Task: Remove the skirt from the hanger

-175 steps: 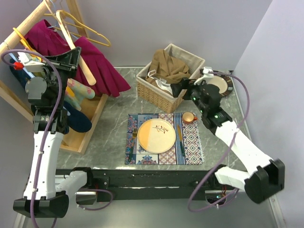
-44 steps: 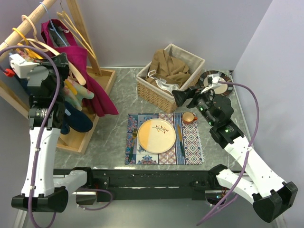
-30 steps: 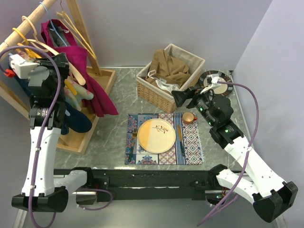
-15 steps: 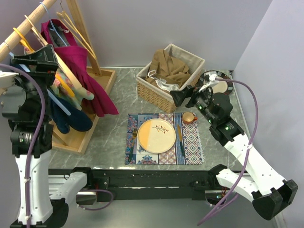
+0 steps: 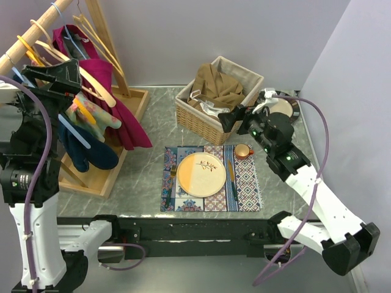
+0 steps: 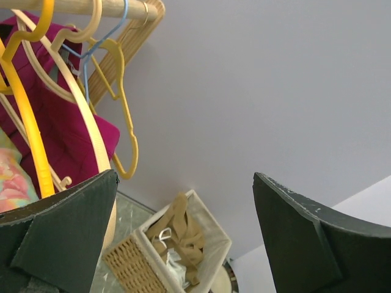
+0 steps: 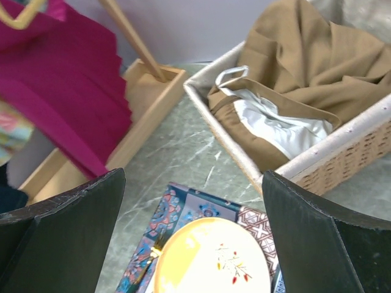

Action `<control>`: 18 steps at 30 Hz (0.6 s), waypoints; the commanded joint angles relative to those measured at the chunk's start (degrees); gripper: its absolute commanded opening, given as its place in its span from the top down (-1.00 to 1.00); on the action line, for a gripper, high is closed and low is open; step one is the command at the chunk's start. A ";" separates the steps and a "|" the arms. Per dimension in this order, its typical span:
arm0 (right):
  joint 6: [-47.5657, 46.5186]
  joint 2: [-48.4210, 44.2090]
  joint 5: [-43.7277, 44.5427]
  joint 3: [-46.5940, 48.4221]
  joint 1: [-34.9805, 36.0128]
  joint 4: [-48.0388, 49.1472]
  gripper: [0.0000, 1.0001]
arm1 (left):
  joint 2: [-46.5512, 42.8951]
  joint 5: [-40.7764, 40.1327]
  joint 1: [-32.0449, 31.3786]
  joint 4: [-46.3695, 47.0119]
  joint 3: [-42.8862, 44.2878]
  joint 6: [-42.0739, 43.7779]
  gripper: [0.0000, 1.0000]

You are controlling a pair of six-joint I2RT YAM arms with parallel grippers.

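Left hand up at the clothes rack, fingers spread wide, nothing between them. Skirt just beyond this hand and off to one side, past the finger on the left of the wrist view: magenta, pleated, draped down from the wooden rail among several hangers. Hard to tell which hanger carries it. Pale wooden hanger curving across the skirt's front and dropping behind that same finger; contact not clear. Yellow hanger further out on that side, blue wire hanger above.

Right hand high over the bench, fingers likewise wide apart and empty. Ahead of it and to its right, the wicker basket with a brown garment inside. Well below this hand, the plate on a patterned placemat. Skirt well apart from this hand, ahead and to its left, hem over the rack's wooden base tray.
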 commanded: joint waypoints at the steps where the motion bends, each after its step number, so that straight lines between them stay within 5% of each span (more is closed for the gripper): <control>1: -0.45 3.30 5.44 7.52 0.27 -0.74 -1.00 | 1.04 3.56 0.18 -3.99 2.97 2.21 -0.94; 10: 1.12 1.29 -0.87 5.18 0.27 1.88 -1.00 | 4.47 6.03 0.18 -11.11 13.60 15.20 -0.93; 18: 2.36 0.23 -1.05 3.76 0.18 3.21 -1.00 | 7.54 11.21 0.18 -12.61 20.19 18.64 -0.94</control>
